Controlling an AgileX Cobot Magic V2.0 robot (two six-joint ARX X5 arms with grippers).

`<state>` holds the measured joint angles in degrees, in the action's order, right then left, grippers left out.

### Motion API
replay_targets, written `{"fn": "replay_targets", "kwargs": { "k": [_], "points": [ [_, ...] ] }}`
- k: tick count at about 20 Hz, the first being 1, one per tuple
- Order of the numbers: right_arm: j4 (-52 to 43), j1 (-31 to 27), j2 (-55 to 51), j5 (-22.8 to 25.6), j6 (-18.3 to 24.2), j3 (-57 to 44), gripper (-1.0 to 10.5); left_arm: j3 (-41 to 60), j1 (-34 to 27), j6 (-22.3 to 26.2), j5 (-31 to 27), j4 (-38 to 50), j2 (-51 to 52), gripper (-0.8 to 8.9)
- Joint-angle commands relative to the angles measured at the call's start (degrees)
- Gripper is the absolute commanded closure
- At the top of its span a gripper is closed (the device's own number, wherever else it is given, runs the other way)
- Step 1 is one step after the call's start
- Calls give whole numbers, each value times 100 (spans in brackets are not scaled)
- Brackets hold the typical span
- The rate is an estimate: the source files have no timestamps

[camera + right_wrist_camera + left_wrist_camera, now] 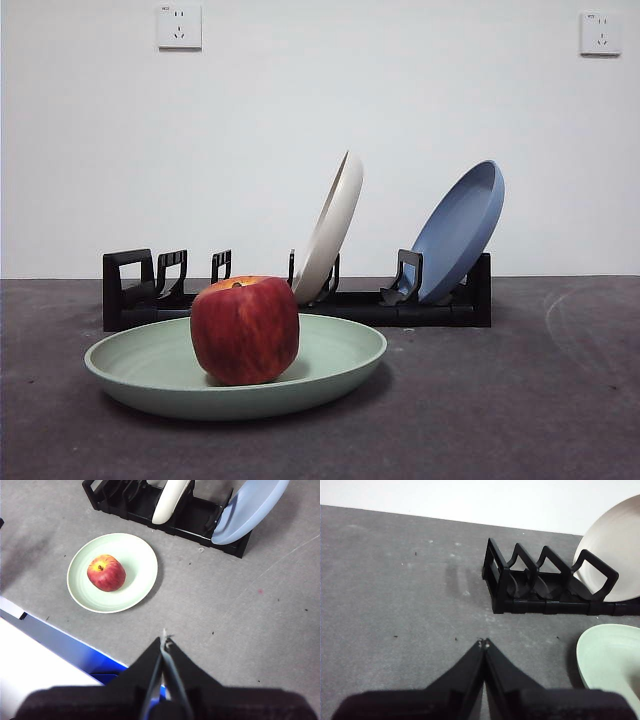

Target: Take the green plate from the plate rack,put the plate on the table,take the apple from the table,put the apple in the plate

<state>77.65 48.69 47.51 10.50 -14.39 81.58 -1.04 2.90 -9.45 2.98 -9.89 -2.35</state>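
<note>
The dark grey surface is carrying everything, with the long black plate rack sitting toward the far side. The green plate is lying flat on the surface just in front of the rack, and the apple is resting in it, slightly off its centre.

Both grippers are hanging well apart from the plate and touching nothing. The left gripper is hovering over bare surface near the rack's loop end, its jaws pressed together, with part of the green plate showing at the edge of its view. The right gripper is sitting high above the surface, jaws closed on nothing, looking down on plate and apple from a distance.

The plate is looking pale sage, matte, wide and shallow. The apple is showing red with darker streaks and a yellow-orange patch around its stem dip.
</note>
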Motion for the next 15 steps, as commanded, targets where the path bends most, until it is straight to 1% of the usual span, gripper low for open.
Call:
{"fn": "replay_targets", "kwargs": {
  "k": [1,4,5,9,10,11,13,14,15],
  "points": [
    [127,7,0,4,-48,-57,945,46,-22,70,2,46,-57,817],
    [127,7,0,4,-48,-52,945,46,-20,70,2,46,-138,817],
    [127,7,0,79,9,-52,945,46,-20,70,0,46,-153,817],
    [125,7,-4,581,-15,-52,945,46,-22,70,2,46,-179,817],
    [127,7,-4,581,-162,-52,945,46,-22,70,2,46,-179,817],
    [120,-2,0,706,-68,-55,946,46,-20,70,0,48,-179,817],
    [-144,-138,-7,1263,2,-125,945,46,-20,70,0,46,-179,817],
    [-391,-313,-15,1475,173,-229,945,46,-22,70,0,46,-179,817],
    [-713,-588,-17,1480,426,-411,945,46,-20,70,2,46,-179,817]
  ]
}}
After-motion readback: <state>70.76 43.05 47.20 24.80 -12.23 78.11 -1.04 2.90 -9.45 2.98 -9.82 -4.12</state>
